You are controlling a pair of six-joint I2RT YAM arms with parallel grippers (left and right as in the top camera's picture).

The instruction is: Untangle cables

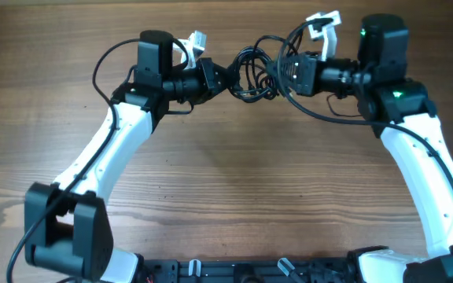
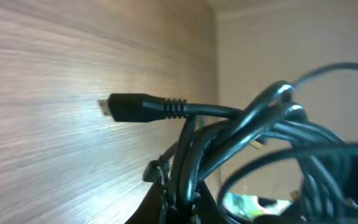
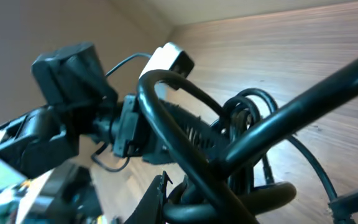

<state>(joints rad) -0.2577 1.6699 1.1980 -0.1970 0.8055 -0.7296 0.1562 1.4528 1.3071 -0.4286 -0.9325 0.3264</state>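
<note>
I am pinching the cables (image 1: 250,93) with left gripper (image 1: 229,81) and right gripper (image 1: 277,76) both clamped; drawing apart slowly should avoid tightening knots.

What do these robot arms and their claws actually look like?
The left arm and right arm have white shells, black joints and black wiring running alongside. The left gripper and right gripper are black, each near a white wrist piece. Green lights glow on the right arm.
</note>
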